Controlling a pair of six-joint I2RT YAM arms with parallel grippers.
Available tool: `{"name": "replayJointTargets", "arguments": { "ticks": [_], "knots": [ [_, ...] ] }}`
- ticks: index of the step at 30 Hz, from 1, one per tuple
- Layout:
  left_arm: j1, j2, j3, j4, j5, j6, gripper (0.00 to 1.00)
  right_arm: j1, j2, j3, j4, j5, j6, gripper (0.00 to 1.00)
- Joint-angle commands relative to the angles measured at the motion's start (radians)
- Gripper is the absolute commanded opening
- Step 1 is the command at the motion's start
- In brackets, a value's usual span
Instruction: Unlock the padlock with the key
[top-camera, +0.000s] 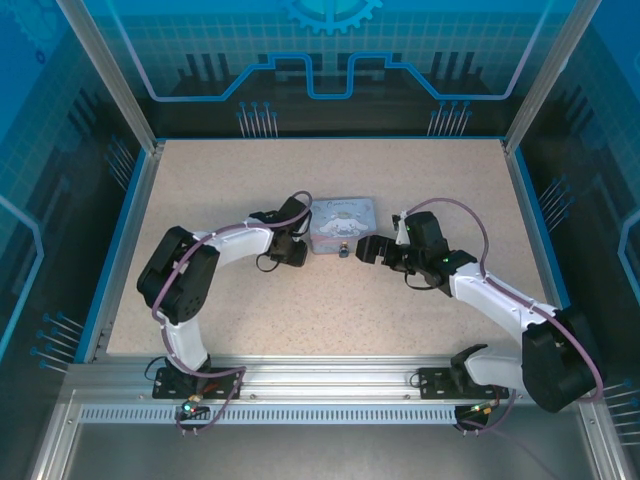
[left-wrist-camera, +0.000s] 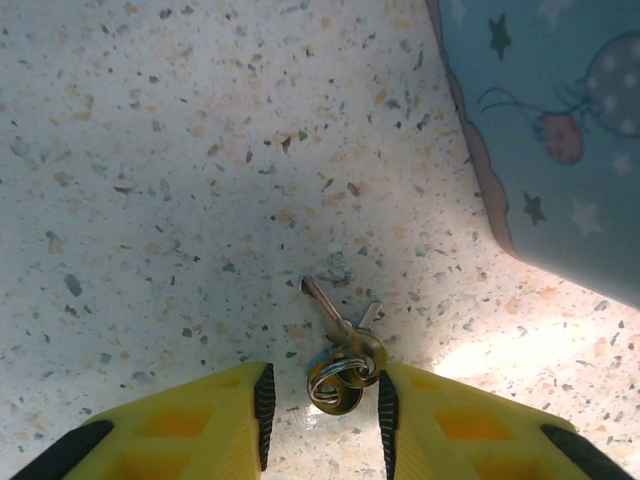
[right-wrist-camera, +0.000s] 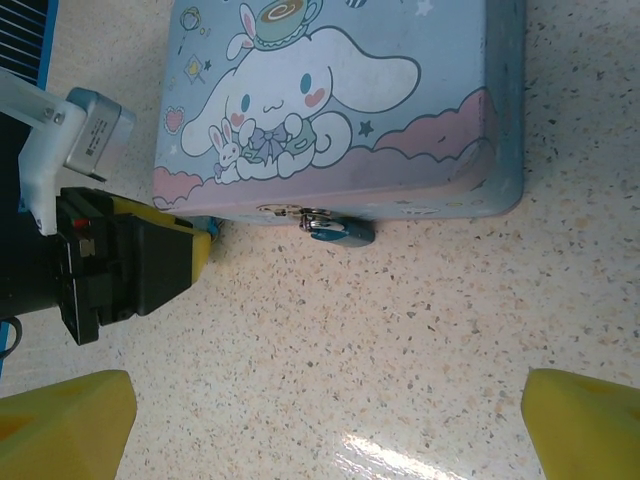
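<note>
Two small silvery metal keys (left-wrist-camera: 335, 318) on brassy ring (left-wrist-camera: 335, 382) lie on speckled tabletop (left-wrist-camera: 150, 200) between parted fingers of left gripper (left-wrist-camera: 325, 405), ungripped. Pale blue cartoon-printed tin box (right-wrist-camera: 350, 90) at their 2 o'clock, lid shut, contents hidden. Tiny dark padlock (right-wrist-camera: 338, 230) hangs at tin's 6 o'clock edge; right gripper (right-wrist-camera: 325, 420) wide open before it.

Left tool (top-camera: 302, 247) and right tool (top-camera: 363, 250) flank the tin (top-camera: 343, 220)

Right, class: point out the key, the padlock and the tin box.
key (left-wrist-camera: 328, 312): left wrist view, on its blade.
padlock (right-wrist-camera: 343, 234): right wrist view, on its dark body.
tin box (right-wrist-camera: 330, 90): right wrist view, on its printed lid.
</note>
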Motion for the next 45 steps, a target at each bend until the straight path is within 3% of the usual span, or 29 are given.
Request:
{"name": "replayJointTargets", "arguments": {
  "ticks": [1, 10, 24, 34, 45],
  "knots": [
    [-0.008, 0.027, -0.013, 0.006, 0.006, -0.014, 0.35, -0.016, -0.023, -0.015, -0.013, 0.013, 0.010, 1.00],
    [-0.008, 0.038, -0.012, 0.018, -0.001, -0.016, 0.33, -0.029, -0.039, -0.030, -0.018, 0.006, 0.008, 1.00],
    [-0.009, -0.015, -0.047, 0.041, -0.022, -0.028, 0.02, -0.042, -0.056, -0.033, -0.025, -0.005, 0.002, 1.00],
    [-0.008, -0.246, -0.109, 0.044, -0.014, -0.031, 0.00, -0.042, -0.058, -0.006, -0.028, -0.046, 0.016, 1.00],
    [-0.046, -0.576, -0.315, 0.315, 0.110, -0.048, 0.00, -0.041, -0.041, 0.026, 0.143, -0.212, 0.216, 1.00]
  ]
}}
